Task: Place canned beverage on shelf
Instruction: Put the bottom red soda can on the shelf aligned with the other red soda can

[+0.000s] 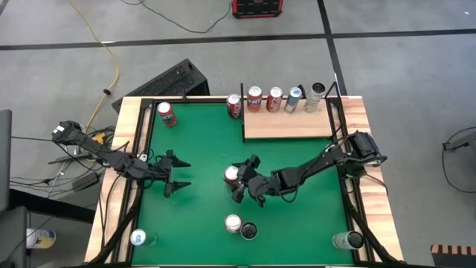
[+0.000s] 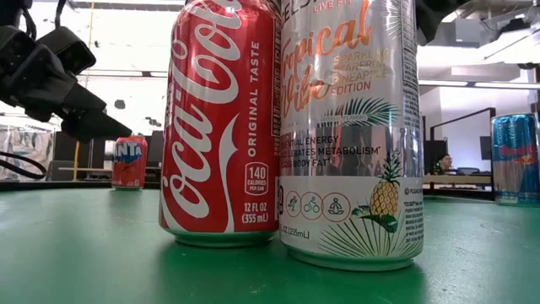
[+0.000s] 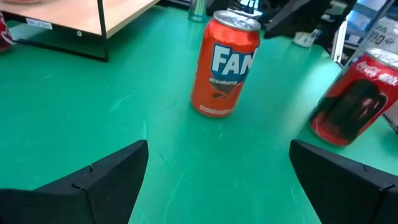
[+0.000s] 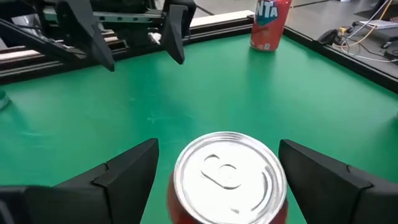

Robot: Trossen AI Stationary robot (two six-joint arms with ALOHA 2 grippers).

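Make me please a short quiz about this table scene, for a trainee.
1. True or false: the left claw holds a can.
2. The centre can stands between the open fingers of: A) the left claw, B) the right claw, C) neither.
3. In the low view, what brand is the red can beside the Tropical Vibe can?
Key: 1 false; 2 B; 3 Coca-Cola.
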